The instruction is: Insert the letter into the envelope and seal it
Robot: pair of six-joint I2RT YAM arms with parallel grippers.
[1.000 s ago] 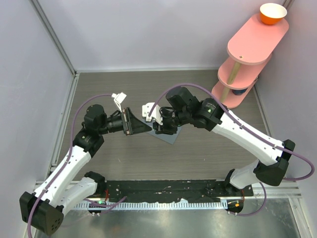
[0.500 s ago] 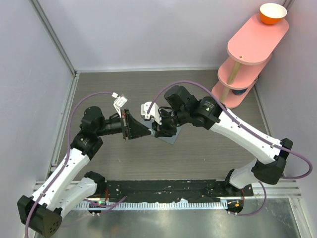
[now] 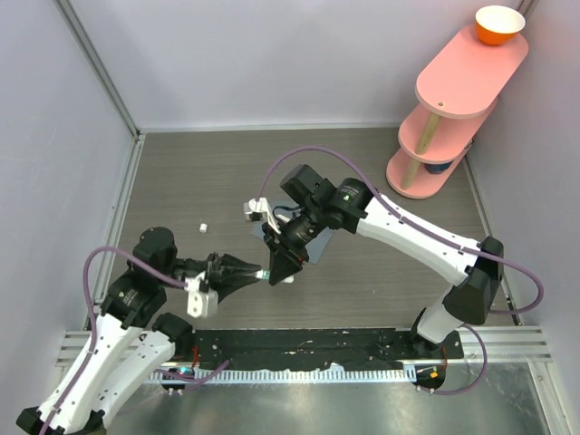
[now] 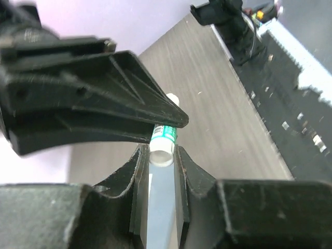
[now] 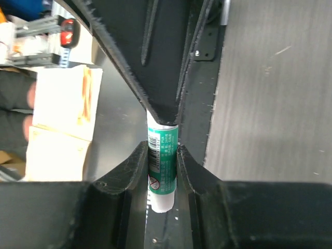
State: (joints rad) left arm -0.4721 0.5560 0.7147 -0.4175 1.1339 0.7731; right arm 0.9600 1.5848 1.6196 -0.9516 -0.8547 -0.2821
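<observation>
A glue stick (image 3: 268,272) with a green label hangs in the air between both grippers, above the table's near middle. My left gripper (image 3: 256,271) points right and is shut on the stick's white end (image 4: 162,151). My right gripper (image 3: 275,269) points down-left and is shut on the green body (image 5: 162,161). In the right wrist view the left fingers (image 5: 161,67) close on the stick's far end. The slate blue-grey envelope (image 3: 317,239) lies flat behind, mostly hidden under the right wrist. The letter is out of view.
A pink tiered shelf (image 3: 453,100) stands at the back right, with an orange bowl (image 3: 499,24) on top. A small white piece (image 3: 204,226) lies on the table left of centre. A black rail (image 3: 308,349) runs along the near edge. Walls close the left and back.
Both grippers moved toward the near edge, the left one off the envelope, and now meet tip to tip on the glue stick. The left arm pulled back and dropped low. The small white piece now shows.
</observation>
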